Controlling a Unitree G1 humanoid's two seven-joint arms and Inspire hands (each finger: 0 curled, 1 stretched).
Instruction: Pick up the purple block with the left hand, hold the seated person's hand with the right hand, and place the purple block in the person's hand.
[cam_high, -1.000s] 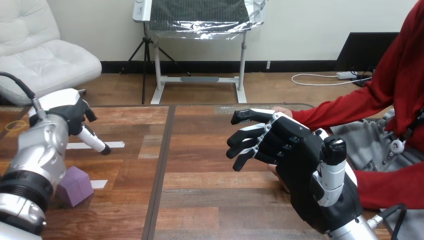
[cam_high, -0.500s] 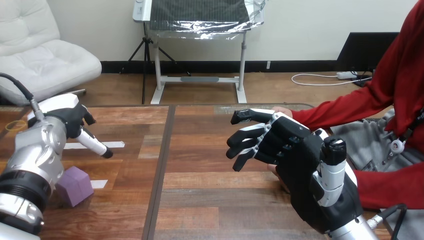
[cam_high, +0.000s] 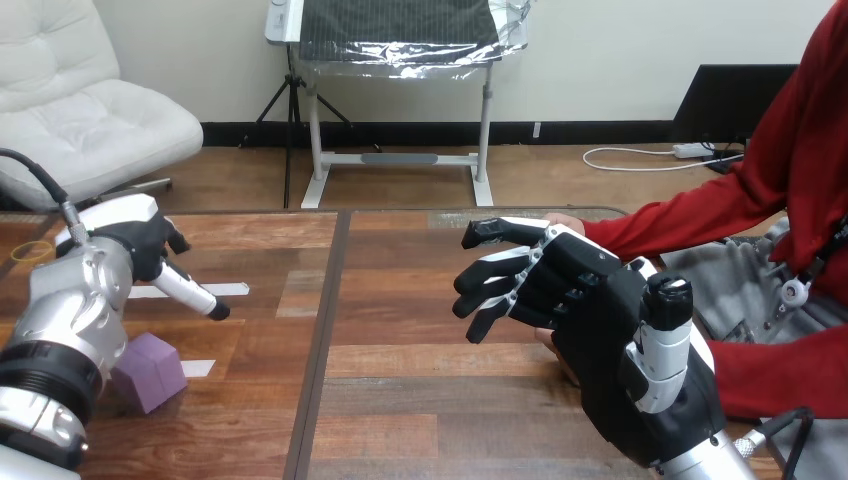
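Note:
The purple block (cam_high: 152, 372) lies on the wooden table (cam_high: 420, 400) at the near left, partly behind my left forearm. My left hand (cam_high: 135, 238) hovers beyond and above it, back up, one straight finger (cam_high: 195, 297) pointing down and right; nothing is in it. At the right, my right hand (cam_high: 590, 300) is raised and open, its bent fingers (cam_high: 490, 285) pointing left. The person's hand (cam_high: 566, 222) lies behind it, mostly hidden, with a red sleeve (cam_high: 690, 225) leading off right. I cannot tell whether the two touch.
Two white tape strips (cam_high: 232, 290) (cam_high: 198, 367) lie on the table near the block. A yellow ring (cam_high: 30, 250) sits at the far left. A dark seam (cam_high: 322, 340) runs down the tabletop. The person's other red-sleeved arm (cam_high: 780, 370) rests at the near right.
My left hand has dropped slightly toward the right, its finger tip lower, and the forearm has drawn left, showing more of the purple block. The right hand and the person's hand stay put.

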